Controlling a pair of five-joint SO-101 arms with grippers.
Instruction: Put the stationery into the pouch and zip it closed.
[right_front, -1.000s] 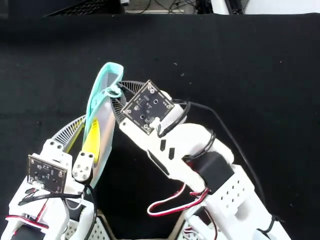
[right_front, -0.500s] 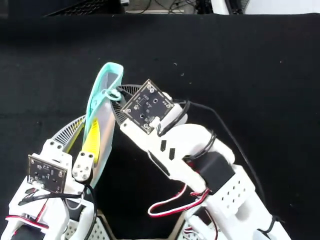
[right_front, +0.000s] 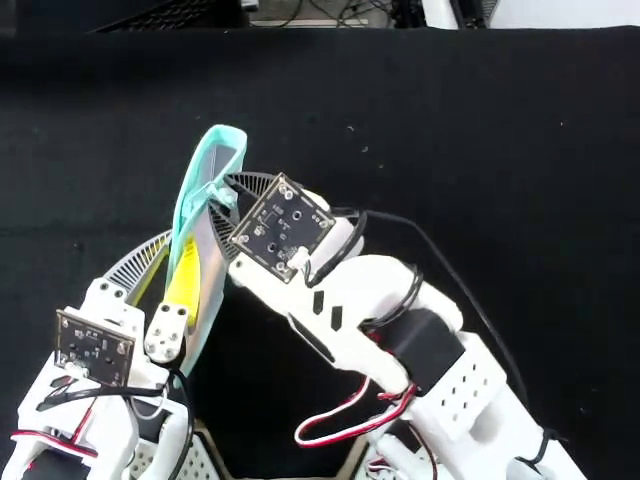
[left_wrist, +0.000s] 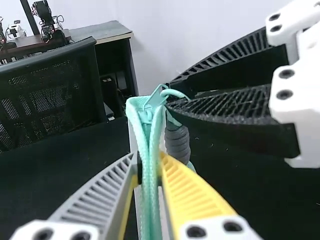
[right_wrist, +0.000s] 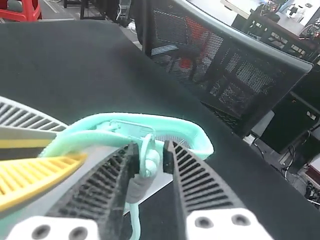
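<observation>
A: Mint-green pouch (right_front: 200, 185) up on its long edge over the black table (right_front: 480, 150). The left gripper (left_wrist: 147, 160) has it clamped at the near end, grey finger on one side and yellow on the other.

B: And the right gripper (right_wrist: 149, 150)?

A: Black fingers drawn in narrow, closing on the zip pull (left_wrist: 165, 95) along the top seam.

B: Is the zip done up?

A: Not at the far end. Past the pull, the mouth gapes open.
</observation>
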